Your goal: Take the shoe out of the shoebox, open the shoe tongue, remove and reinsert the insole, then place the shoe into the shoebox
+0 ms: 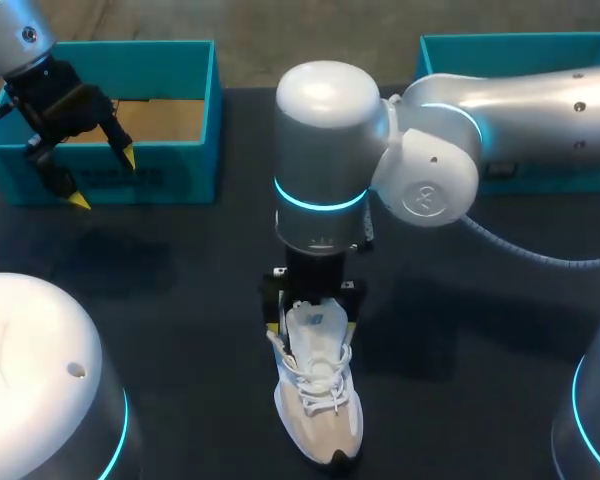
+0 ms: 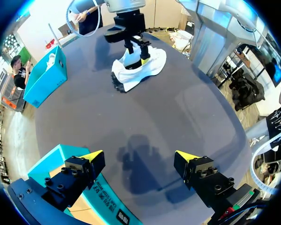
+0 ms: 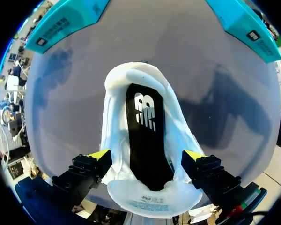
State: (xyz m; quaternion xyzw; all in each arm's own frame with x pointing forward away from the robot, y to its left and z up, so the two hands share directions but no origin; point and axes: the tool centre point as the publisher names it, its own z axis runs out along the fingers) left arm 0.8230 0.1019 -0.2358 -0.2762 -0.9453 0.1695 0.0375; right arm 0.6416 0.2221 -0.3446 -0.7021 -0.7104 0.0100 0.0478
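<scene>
White lace-up running shoe (image 1: 318,410) in the middle of the black table (image 1: 180,290). Stands upright on its sole, outside both boxes, with the toe toward the robot's side. Inside the shoe, a black insole (image 3: 145,140) with a white logo, lying flat in the bed. White padded tongue (image 3: 150,199) pulled forward, away from the shoe's heel, leaving the opening wide. Straight above the shoe's opening, the right gripper (image 3: 147,154), pointing down, the two yellow-tipped fingers spread wide with one at each side of the shoe's collar. Contact with the shoe not possible to judge; nothing clamped between the fingers. Well apart from the shoe, behind it and to the left, an open teal cardboard shoebox (image 1: 205,110) with a brown floor. Over the front wall of that box, on the side facing the shoe, the left gripper (image 1: 102,178), also wide open and holding nothing. Behind the shoe to the right, well apart, a second teal box (image 1: 520,45), partly hidden by the right arm.
</scene>
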